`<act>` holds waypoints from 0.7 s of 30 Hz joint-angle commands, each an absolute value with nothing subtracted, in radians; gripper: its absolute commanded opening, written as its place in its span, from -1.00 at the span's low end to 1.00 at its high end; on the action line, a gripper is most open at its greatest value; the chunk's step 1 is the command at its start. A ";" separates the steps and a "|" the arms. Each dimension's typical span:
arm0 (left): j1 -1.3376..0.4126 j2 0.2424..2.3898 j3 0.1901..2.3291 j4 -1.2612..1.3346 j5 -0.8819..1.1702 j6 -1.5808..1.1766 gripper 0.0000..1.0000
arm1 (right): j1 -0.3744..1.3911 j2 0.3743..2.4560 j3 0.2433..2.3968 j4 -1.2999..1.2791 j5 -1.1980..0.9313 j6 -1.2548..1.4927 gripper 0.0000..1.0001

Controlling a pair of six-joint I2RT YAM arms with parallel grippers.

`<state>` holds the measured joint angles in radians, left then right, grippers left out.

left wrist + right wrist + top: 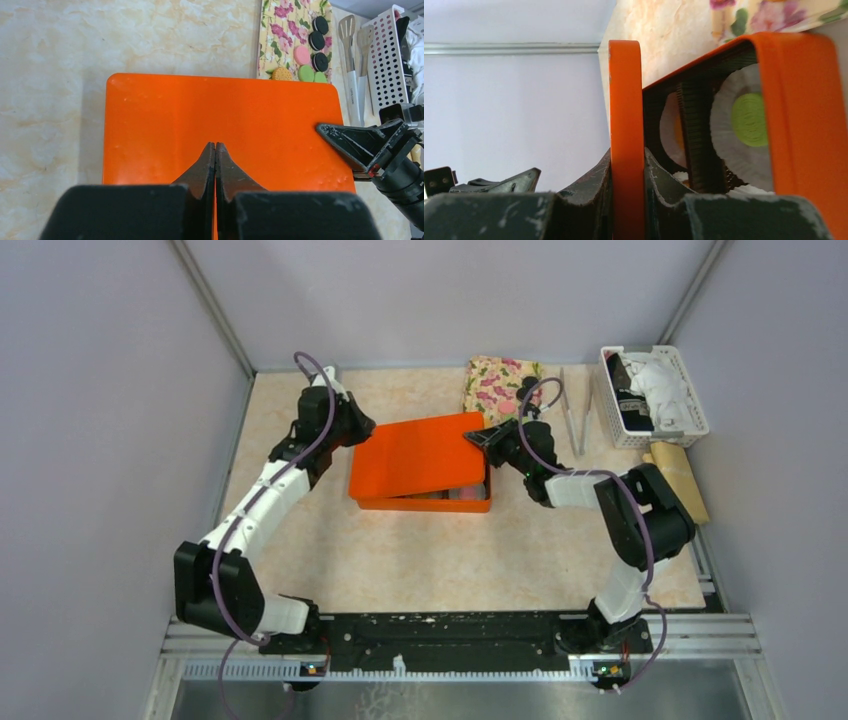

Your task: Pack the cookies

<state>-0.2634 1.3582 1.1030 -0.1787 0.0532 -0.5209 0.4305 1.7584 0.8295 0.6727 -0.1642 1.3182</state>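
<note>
Left gripper (215, 146), jaws shut and empty, hangs over the orange lid (225, 112); right gripper (626, 156) pinches the lid's right edge above the box (801, 110), where a green cookie (749, 119) sits in a paper cup (724, 147) and more cookies (301, 55) lie on the floral cloth (282, 30) beyond; thin pinch could slip, lid landing askew.

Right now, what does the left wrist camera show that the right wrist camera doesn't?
Only the left wrist view: loose cookies, tongs, the white basket. Only the right wrist view: inside the orange box, a green cookie in a white paper cup. Both: the floral cloth and the orange lid, its edge pinched by the right end effector.
</note>
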 commanded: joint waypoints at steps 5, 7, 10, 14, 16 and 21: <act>-0.260 1.378 1.049 -0.054 0.154 -0.510 -1.00 | 0.402 1.710 0.802 0.715 -0.176 1.236 -1.00; -0.262 1.377 1.026 -0.020 0.167 -0.501 -1.00 | 0.399 1.719 0.798 0.722 -0.178 1.233 -1.00; -0.262 1.385 0.994 0.009 0.185 -0.493 -1.00 | 0.396 1.722 0.792 0.705 -0.168 1.214 -1.00; -0.272 1.418 0.926 0.088 0.217 -0.499 -1.00 | 0.386 1.726 0.781 0.650 -0.141 1.200 -1.00; -0.276 1.437 0.888 0.125 0.229 -0.511 -1.00 | 0.377 1.728 0.777 0.633 -0.133 1.198 -1.00; -0.287 1.469 0.814 0.202 0.254 -0.519 -1.00 | 0.360 1.745 0.777 0.584 -0.122 1.199 -1.00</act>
<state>-0.2768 1.4528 0.8543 0.0765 0.2157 -0.5171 0.3878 1.7473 0.7914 0.6640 -0.1783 1.2675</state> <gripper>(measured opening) 0.005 0.182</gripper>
